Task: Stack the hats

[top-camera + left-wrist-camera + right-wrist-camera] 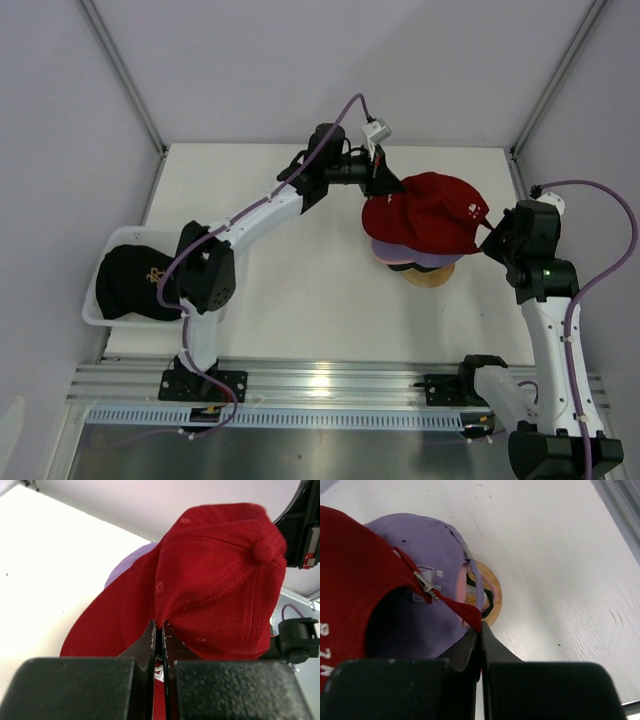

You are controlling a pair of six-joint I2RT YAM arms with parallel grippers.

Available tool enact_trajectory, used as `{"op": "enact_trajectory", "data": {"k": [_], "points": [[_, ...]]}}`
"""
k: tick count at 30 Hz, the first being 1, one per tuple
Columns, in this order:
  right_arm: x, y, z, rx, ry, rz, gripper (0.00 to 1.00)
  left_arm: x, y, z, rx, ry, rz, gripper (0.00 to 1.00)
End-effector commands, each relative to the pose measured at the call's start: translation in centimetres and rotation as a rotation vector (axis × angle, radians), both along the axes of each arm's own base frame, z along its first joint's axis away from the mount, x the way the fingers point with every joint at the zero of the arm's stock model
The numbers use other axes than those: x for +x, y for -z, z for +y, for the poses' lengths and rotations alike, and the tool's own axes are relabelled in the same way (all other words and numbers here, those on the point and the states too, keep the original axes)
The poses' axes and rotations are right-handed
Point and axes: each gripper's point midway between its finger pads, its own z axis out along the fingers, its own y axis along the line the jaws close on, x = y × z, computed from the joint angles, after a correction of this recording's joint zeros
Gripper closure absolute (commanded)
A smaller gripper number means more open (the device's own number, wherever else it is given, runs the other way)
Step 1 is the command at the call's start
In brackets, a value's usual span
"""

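Red hat (430, 210), one, in both jaws, one lavender hat (420, 540) beneath

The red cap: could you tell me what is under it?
Under the red cap: a lavender cap, a sliver of pink cap, the edge of a black cap, then the wooden stand; anything deeper is covered.

You see the red cap (210, 580) as matt stitched cloth (its strap buckle (426, 586) shiny metal), the lavender cap (420, 545) soft cloth, the stand (495, 599) smooth wood, the tabletop (560, 570) matt white.
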Motion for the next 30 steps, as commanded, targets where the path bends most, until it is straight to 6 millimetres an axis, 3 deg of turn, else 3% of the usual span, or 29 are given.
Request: {"op": "enact_trajectory", "data": {"k": [1,7,14,24,27,30], "points": [[-0.1,0.6,-1.4,-0.036,0.049,0.024,1.00,1.7,-2.1,0.1,-0.020,-0.046,-0.097,0.99],[0.7,2.4,-2.1,-0.023,0.061,0.054,1.00,2.8,0.4,-0.5,0.020,-0.081,-0.082,0.97],[2.5,2.4,-1.2,0.019,0.024,0.017,1.00,3.7,2.2,-0.7,0.072,-0.151,-0.050,0.88],[4.4,0.2,-1.4,0.004,0.019,-0.053,0.97,5.3,0.6,-1.0,0.071,-0.353,-0.009,0.89],[4.8,0.3,-1.5,0.001,0.021,-0.052,0.96,5.3,0.1,-1.4,0.076,-0.364,-0.018,0.85],[5.0,1.7,-1.7,-0.012,0.019,0.007,0.94,5.4,0.6,-1.6,0.129,-0.385,-0.033,0.82]]}}
